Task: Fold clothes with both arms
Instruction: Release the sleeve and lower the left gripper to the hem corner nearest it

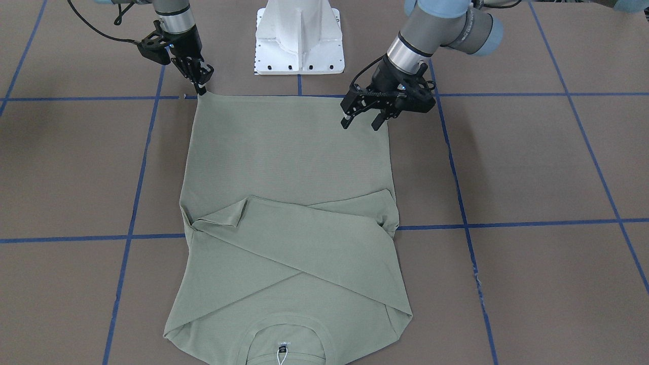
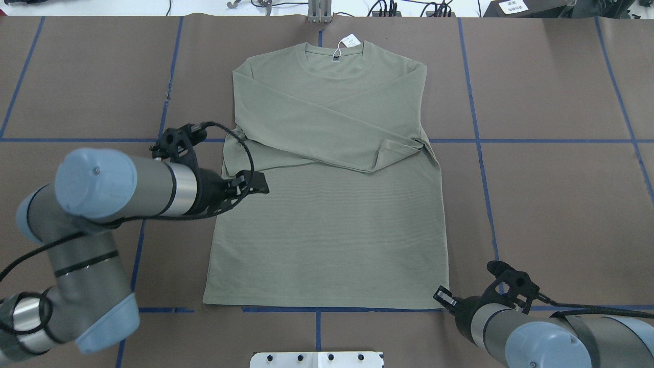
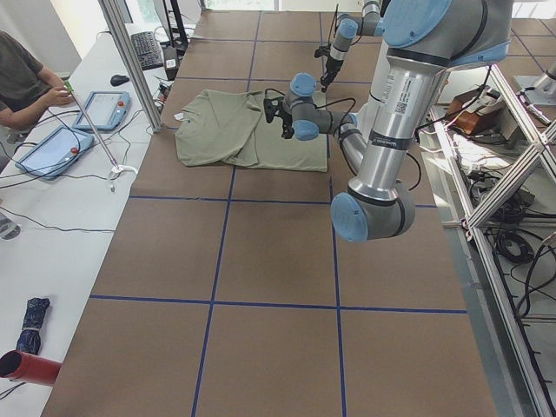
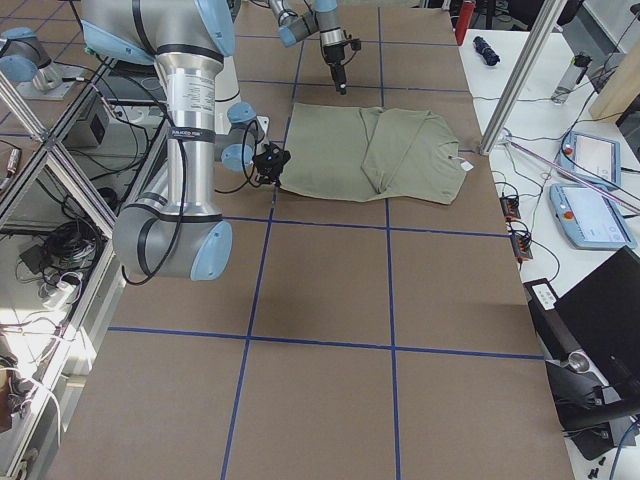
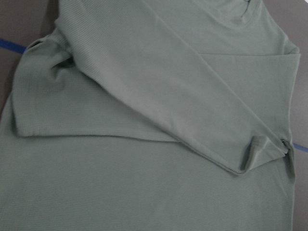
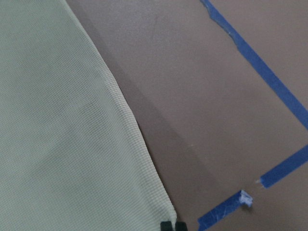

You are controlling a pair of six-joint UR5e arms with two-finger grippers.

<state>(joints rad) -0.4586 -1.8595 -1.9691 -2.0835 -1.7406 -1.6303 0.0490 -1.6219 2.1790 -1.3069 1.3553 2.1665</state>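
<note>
Collar-end sleeves (image 1: 304, 238) crossed; right gripper (image 1: 201, 88) pinches a hem corner of the shirt (image 1: 289, 152) by the tabletop's (image 1: 532, 162) robot-side edge — left gripper (image 1: 361, 122), open, hovers near the other — likely for a joint lift.

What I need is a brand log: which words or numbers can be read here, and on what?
No text is readable.
The white hang tag on the shirt: print too small.
The label inside the neck: blurred.
The lettering on the left arm: too small.

The left claw (image 1: 362, 121) is raised on its outstretched arm with its fingers spread apart, while the right claw (image 1: 201, 90) points steeply down, fingertips pinched together.
</note>
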